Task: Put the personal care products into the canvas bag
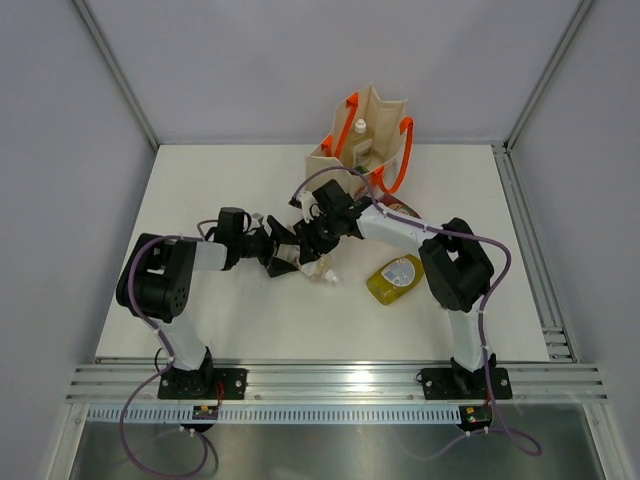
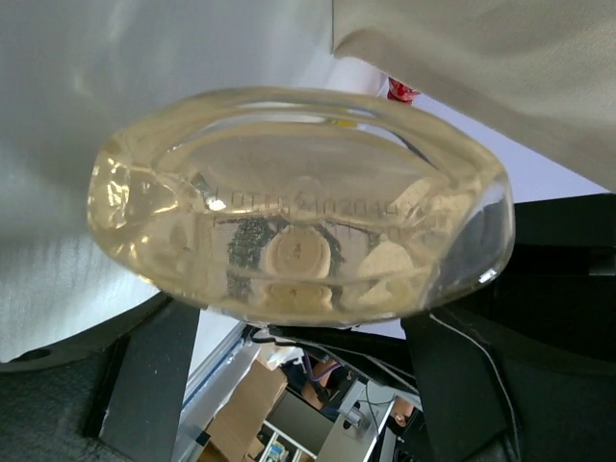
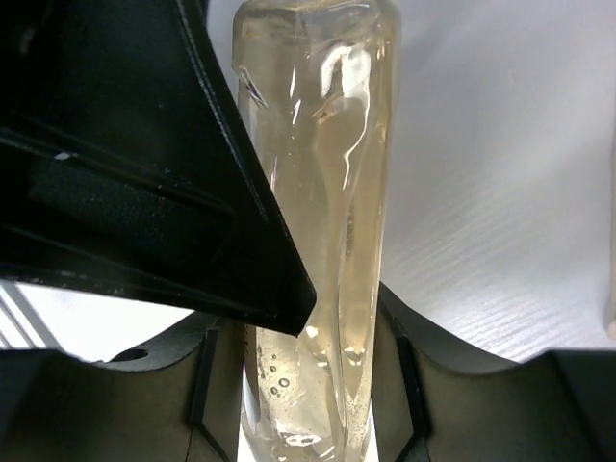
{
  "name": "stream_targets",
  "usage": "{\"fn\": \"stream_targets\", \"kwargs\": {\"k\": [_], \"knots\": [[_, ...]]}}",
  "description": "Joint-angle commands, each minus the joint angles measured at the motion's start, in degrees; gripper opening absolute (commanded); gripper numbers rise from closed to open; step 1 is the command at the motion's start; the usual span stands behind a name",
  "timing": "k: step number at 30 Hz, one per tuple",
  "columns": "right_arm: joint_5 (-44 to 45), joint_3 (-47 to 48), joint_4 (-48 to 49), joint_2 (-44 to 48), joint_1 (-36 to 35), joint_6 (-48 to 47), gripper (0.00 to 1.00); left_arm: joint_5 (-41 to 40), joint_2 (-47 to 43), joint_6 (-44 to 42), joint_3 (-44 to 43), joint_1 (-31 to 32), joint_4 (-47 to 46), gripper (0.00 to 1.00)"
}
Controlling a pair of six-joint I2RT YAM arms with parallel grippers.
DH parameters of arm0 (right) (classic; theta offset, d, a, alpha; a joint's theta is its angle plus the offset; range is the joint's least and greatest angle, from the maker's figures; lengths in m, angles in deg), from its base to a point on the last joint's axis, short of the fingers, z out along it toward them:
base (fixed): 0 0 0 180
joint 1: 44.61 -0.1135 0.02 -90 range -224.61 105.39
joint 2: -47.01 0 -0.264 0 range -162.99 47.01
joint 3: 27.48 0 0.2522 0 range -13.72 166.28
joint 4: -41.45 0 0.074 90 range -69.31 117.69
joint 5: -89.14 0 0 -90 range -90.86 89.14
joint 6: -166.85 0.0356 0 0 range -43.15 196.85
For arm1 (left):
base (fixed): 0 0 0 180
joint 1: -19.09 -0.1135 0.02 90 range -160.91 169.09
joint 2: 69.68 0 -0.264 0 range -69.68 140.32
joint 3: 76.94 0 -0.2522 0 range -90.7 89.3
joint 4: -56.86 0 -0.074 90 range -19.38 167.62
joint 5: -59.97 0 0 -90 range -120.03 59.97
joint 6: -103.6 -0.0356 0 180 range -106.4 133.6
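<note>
A clear-amber bottle (image 1: pixel 300 262) with a white cap is held between my two grippers at mid table. My right gripper (image 1: pixel 310 238) is shut on its broad faces, and both pads (image 3: pixel 217 385) touch the bottle (image 3: pixel 322 192). My left gripper (image 1: pixel 278 248) stands spread around the bottle's base (image 2: pixel 298 202). Its fingers show at both sides of that base, but the base hides the fingertips, so I cannot tell whether they grip. The canvas bag (image 1: pixel 335 150) with orange handles stands upright behind, with a white-capped bottle (image 1: pixel 360 128) inside. A yellow bottle (image 1: pixel 394 279) lies on the table to the right.
A dark red item (image 1: pixel 402 208) shows partly behind the right arm, near the bag's foot. The bag's canvas (image 2: pixel 481 67) stands behind the grippers. Metal rails run along the table's right (image 1: pixel 530 250) and near (image 1: pixel 330 385) edges.
</note>
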Motion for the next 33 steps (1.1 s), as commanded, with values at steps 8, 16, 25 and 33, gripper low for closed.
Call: {"fn": "stream_targets", "kwargs": {"k": [8,16,25,33], "knots": [[-26.6,-0.3,4.3,5.0,2.9,-3.5,0.00,3.8,-9.9,-10.5,-8.0,-0.6,11.9,0.82],[-32.0,-1.8,10.2,6.2,3.3,4.1,0.00,0.0,-12.4,-17.6,-12.4,-0.7,24.5,0.99],[-36.7,-1.5,21.3,8.3,5.1,17.3,0.00,-2.7,-17.2,-19.6,-15.9,-0.8,29.7,0.99],[-40.1,1.8,35.8,10.1,7.8,34.1,0.00,-5.6,-26.3,-18.2,-19.1,-2.0,29.7,0.99]]}}
